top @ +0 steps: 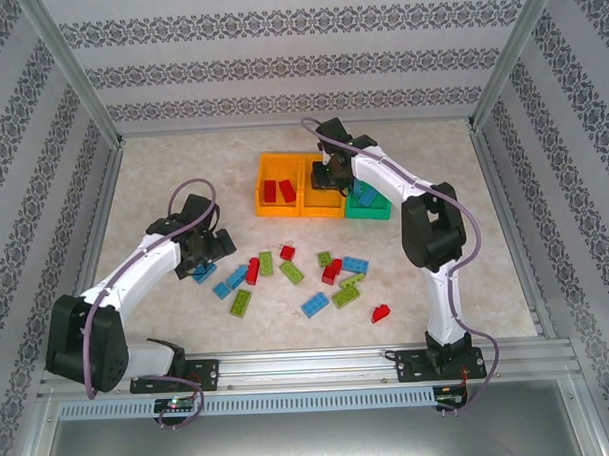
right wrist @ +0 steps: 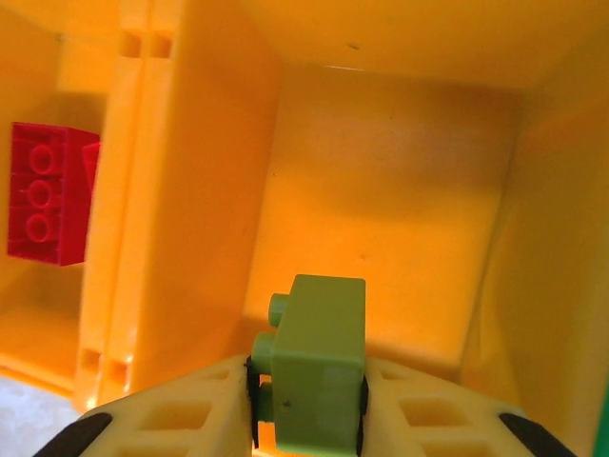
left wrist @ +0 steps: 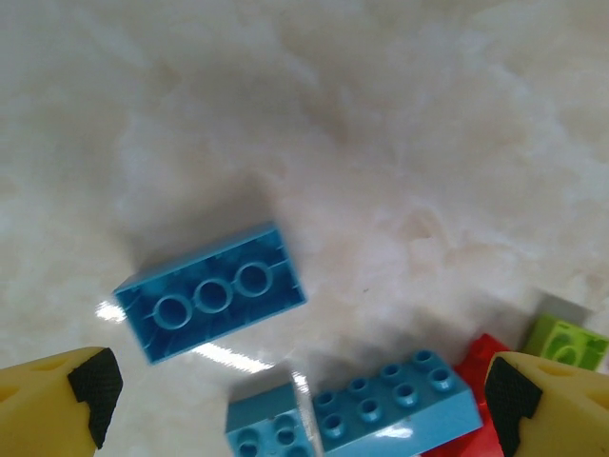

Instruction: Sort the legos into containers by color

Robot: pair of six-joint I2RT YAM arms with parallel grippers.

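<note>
While right tool (right wrist: 306, 405) pinches lime brick (right wrist: 319, 357) over orange bin (right wrist: 390, 162), left tool (left wrist: 304, 395) spread over blue brick (left wrist: 211, 293)

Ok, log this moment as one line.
left pincer: open near upturned blue brick | right pincer: shut on green brick over middle orange bin | left orange bin: red bricks

The left arm reaches in from the lower left of the overhead frame, with the left pincer (top: 200, 257) low at centre left and its fingers spread wide. The right arm bends up from the lower right, its right pincer (top: 328, 177) at upper centre clamped on a lime brick (right wrist: 319, 362).
</note>
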